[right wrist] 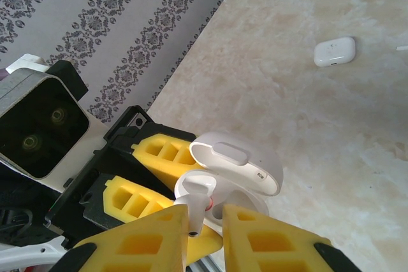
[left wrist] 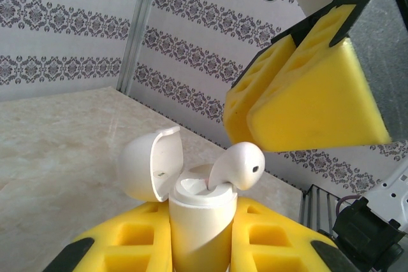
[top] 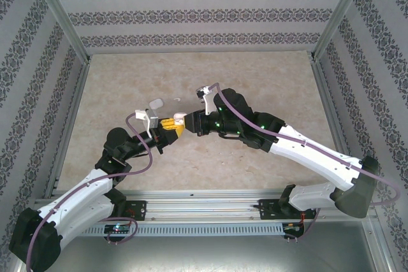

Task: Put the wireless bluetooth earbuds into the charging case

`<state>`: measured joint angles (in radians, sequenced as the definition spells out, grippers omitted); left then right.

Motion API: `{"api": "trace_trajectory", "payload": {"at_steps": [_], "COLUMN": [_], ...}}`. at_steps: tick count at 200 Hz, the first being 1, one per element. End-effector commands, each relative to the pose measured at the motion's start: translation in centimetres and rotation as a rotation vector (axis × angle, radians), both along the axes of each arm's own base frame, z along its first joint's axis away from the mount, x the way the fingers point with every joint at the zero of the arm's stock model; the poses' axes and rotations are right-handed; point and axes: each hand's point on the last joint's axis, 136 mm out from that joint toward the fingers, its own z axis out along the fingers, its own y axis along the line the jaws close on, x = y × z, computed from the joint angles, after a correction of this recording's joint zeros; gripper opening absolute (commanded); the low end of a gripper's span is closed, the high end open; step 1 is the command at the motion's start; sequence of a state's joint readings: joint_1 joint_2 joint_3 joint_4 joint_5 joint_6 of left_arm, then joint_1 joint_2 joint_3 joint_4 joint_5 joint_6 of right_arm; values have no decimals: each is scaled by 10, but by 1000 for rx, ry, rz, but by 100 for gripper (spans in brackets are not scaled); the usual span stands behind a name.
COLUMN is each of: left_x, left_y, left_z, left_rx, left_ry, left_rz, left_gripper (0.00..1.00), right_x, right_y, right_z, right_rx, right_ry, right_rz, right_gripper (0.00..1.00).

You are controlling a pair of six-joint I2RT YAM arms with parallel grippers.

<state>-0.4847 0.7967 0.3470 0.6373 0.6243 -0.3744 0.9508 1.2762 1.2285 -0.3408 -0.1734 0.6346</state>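
Left fingers (left wrist: 134, 240) pinch the charging case (left wrist: 199, 227) from both sides and hold it upright above the table (right wrist: 306, 157). The case body sits squeezed between the two yellow foam pads. Its lid (left wrist: 150, 170) is flipped open and hangs back on the hinge, inside facing the opening. One earbud (left wrist: 239, 165) is at the case mouth. In the left wrist view one end is down in the opening and the rounded end sticks up and out, leaning away from the lid. Right fingers (right wrist: 274, 246) come in from the opposite side, tips just above and beside the earbud. They stand close together with a narrow gap. In the right wrist view a thin part of the earbud lies in that gap, close against one pad. Cannot tell whether they actually pinch it or only bracket it. In the top view both arms meet near the table's middle, yellow tips almost touching over the case. A second case (right wrist: 335, 51), closed, lies flat on the table well apart from the held one, farther out toward the wall side. A small white speck shows at the frame edge beside it, too small to identify. The table is beige marble-look, and patterned wallpaper (left wrist: 64, 17) surrounds it.
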Motion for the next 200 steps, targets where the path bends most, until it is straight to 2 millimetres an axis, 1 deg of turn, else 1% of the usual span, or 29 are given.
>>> {"api": "trace_trajectory", "payload": {"at_steps": [1, 133, 200], "left_x": [-6, -6, -5], "left_y": [-1, -2, -3], "left_z": [29, 26, 25], "left_rx": [-39, -41, -38], "left_ry": [-78, -70, -65], "left_rz": [-23, -29, -28], "left_gripper": [0, 0, 0], "right_x": [1, 4, 4], "right_y": [1, 3, 4], "right_z": [-1, -1, -2], "right_rx": [11, 14, 17], "right_ry": [15, 21, 26], "right_rz": [-4, -11, -10], "right_gripper": [21, 24, 28]}}
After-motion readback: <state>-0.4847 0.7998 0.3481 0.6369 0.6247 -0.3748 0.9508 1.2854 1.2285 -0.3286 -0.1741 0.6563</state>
